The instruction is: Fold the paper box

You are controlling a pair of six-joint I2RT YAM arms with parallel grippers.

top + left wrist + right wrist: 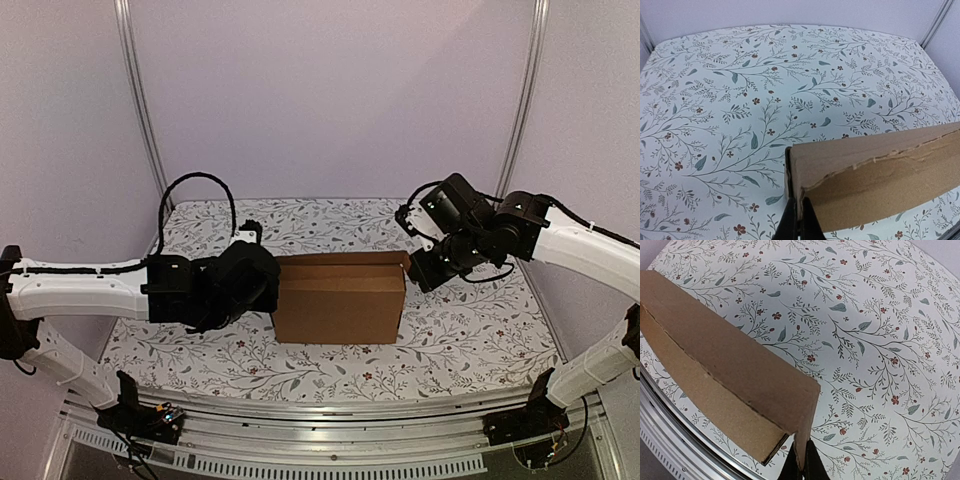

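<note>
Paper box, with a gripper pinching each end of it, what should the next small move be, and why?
Probably turn both wrists together, slightly, to fold the pinched panel further. The left gripper and right gripper are each shut on a thin edge at opposite ends of the paper box, so moving one alone would likely twist it.

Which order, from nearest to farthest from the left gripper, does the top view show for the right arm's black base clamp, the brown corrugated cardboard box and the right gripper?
1. The brown corrugated cardboard box: table centre, its left edge pinched by the left gripper.
2. The right gripper: at the box's upper right corner.
3. The right arm's black base clamp: near table edge, bottom right.
</note>
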